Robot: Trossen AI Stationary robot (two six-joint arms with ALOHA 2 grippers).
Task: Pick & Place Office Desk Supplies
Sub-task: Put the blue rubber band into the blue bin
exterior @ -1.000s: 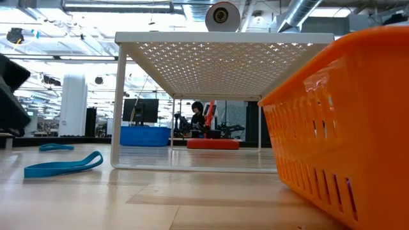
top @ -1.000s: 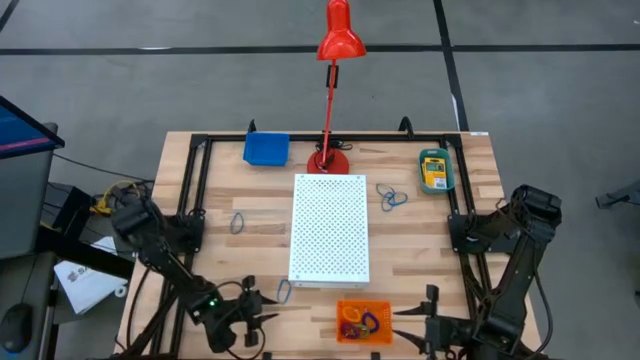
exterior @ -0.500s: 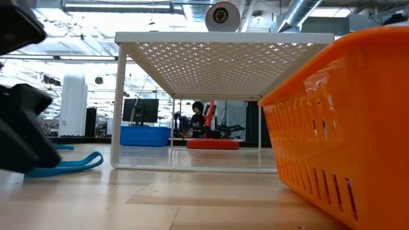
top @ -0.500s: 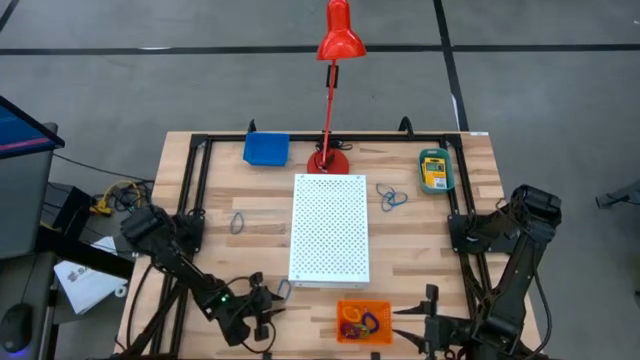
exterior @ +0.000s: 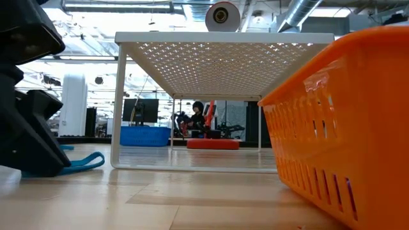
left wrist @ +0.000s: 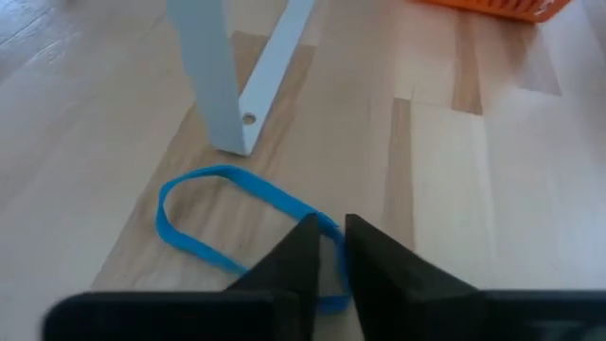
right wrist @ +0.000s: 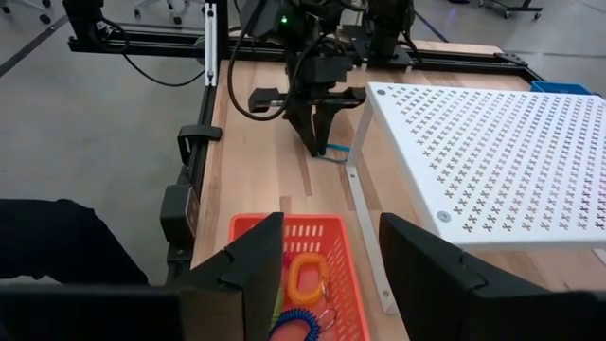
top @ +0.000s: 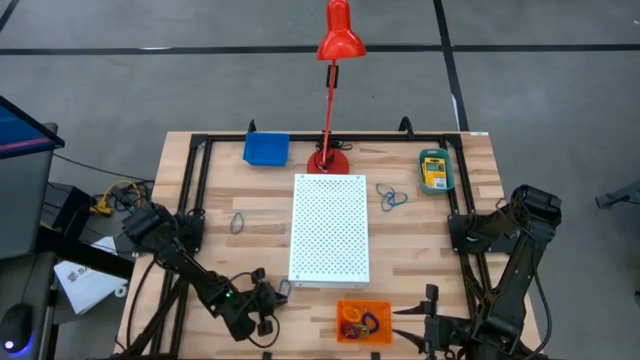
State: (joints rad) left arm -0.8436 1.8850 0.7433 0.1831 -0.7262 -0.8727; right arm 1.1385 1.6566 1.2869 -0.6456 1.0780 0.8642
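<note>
Blue loop [left wrist: 237, 227] now pinched, apparently, between narrowed left gripper [left wrist: 327, 248] fingers, wider a second ago.

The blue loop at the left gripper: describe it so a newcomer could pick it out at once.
Start at the white perforated board mid-table and go to its near left leg. The blue loop lies flat beside that leg, the left gripper nearly closed on its rim. The other blue loops lie farther up the table, with no gripper near.
</note>
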